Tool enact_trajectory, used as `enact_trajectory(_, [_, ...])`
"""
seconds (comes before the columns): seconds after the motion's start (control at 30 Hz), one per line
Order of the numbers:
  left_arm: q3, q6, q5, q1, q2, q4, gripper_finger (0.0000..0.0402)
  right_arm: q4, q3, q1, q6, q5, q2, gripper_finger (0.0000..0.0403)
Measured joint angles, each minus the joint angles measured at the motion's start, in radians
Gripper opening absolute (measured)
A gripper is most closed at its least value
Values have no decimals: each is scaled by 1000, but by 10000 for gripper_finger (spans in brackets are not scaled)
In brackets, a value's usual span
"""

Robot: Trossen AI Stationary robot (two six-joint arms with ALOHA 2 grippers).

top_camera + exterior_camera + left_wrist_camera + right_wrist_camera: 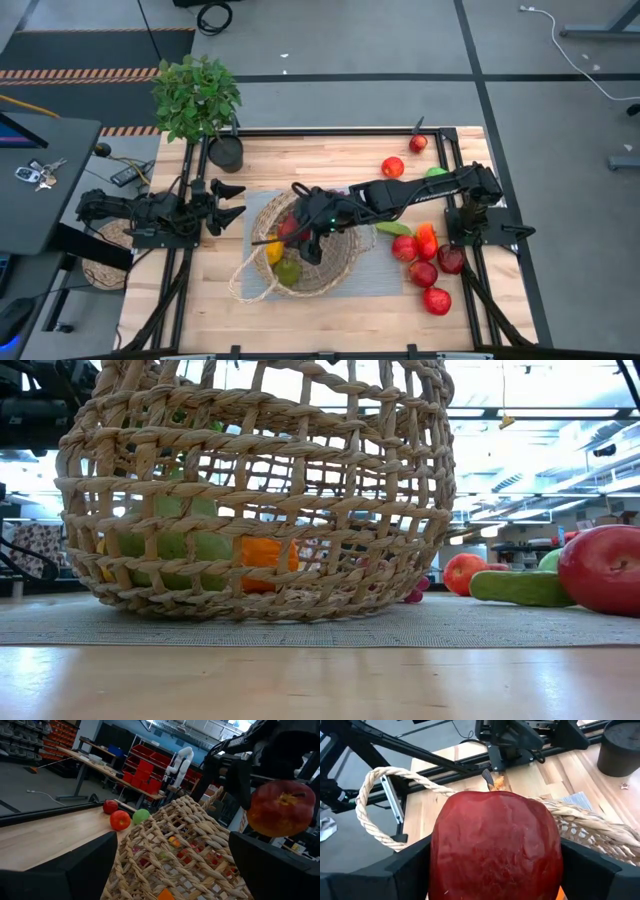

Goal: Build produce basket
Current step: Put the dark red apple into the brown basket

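One red apple (495, 845) sits clamped between the fingers of the right end effector (300, 232), held above the wicker basket (345, 262), presumably so it can drop in beside the produce already inside. Its skin is glossy and dark red, with a short brown stem. Left of the basket, the left end effector (228, 203) waits with fingers spread and empty. More apples (424, 272) lie on the bench right of the basket.

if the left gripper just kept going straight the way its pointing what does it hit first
Most likely the basket: the open left gripper points across the table at its near wall. The right gripper, holding a red apple over the basket, sits beyond it, though depth is hard to judge.
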Motion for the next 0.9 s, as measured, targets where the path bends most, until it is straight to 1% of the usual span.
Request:
enact_trajectory(0.27, [0, 0, 0, 0, 0, 0, 389, -4, 0, 0, -34, -1, 10, 361])
enact_trajectory(0.33, [0, 0, 0, 0, 0, 0, 389, -10, -13, 0, -36, -16, 20, 361])
enact_trajectory(0.4, [0, 0, 0, 0, 0, 0, 389, -2, -20, 0, -48, -38, 43, 361])
enact_trajectory(0.57, [0, 0, -1, 0, 2, 3, 389, -19, -23, 0, -100, -50, 126, 361])
enact_trajectory(0.67, [0, 0, 0, 0, 5, 2, 389, -38, -22, 1, -125, -90, 182, 361])
enact_trajectory(0.8, [0, 0, 0, 0, 6, -1, 389, -64, -24, 2, -220, -169, 234, 361])
enact_trajectory(0.9, [0, 0, 0, 0, 6, -1, 389, -60, -24, 2, -327, -181, 245, 361])
